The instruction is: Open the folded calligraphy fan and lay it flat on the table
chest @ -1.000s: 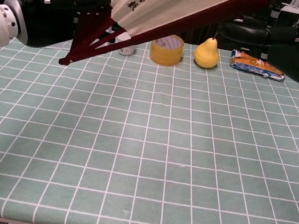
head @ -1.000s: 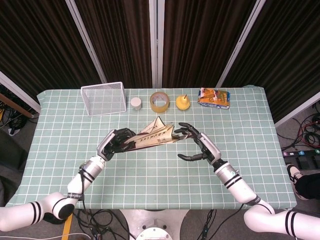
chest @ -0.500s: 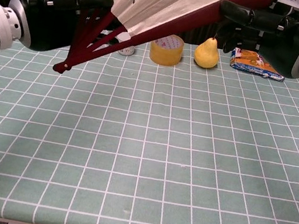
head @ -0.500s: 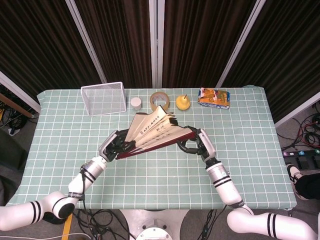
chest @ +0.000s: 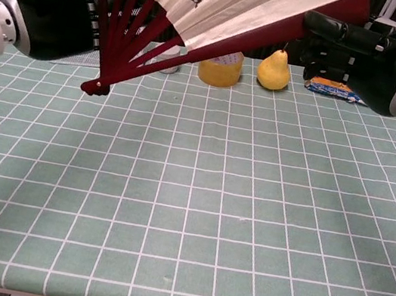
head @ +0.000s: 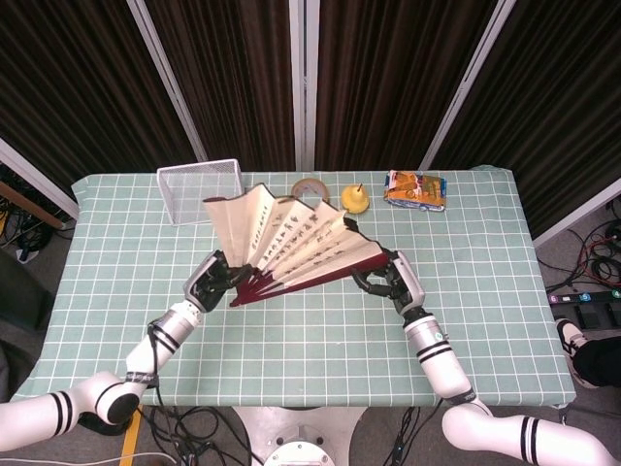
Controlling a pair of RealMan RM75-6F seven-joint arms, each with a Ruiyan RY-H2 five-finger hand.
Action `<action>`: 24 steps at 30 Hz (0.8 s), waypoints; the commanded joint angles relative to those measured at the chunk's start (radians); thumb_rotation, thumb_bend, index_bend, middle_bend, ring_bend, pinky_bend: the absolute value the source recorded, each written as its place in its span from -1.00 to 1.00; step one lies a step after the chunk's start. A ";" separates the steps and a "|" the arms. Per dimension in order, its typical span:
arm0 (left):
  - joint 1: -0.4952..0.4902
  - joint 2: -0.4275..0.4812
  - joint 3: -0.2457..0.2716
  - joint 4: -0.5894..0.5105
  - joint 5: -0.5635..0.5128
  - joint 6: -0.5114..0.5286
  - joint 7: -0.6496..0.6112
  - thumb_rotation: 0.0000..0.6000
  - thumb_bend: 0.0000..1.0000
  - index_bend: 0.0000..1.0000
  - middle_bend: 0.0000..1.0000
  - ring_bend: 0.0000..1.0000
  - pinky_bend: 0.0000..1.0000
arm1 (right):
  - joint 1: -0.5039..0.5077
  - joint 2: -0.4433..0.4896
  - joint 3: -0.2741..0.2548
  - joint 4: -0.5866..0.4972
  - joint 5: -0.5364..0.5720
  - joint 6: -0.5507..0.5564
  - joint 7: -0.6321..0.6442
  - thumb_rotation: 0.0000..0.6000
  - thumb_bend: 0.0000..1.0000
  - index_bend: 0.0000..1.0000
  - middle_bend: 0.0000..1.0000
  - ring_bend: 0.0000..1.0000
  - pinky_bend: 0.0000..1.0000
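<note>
Your left hand (head: 212, 280) grips the dark red ribs near the pivot of the cream paper calligraphy fan (head: 286, 239), and your right hand (head: 388, 281) clasps its outer dark red guard stick. The fan spreads wide between both hands, held above the green checked tablecloth (head: 320, 330). Beyond the fan sit a white wire basket (head: 199, 184), a tape roll (chest: 222, 68), a yellow pear (head: 355, 199) and an orange snack packet (head: 415, 189).

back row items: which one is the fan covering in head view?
The tape roll: the fan overlaps its lower part. It also overlaps a corner of the wire basket. The pear and snack pack show clear of the fan.
</note>
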 commanded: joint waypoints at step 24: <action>0.076 -0.004 -0.136 -0.091 -0.461 0.019 0.323 1.00 -0.19 0.09 0.01 -0.20 -0.08 | -0.122 0.065 0.035 -0.081 0.236 -0.134 0.130 1.00 -0.10 0.93 0.43 0.15 0.24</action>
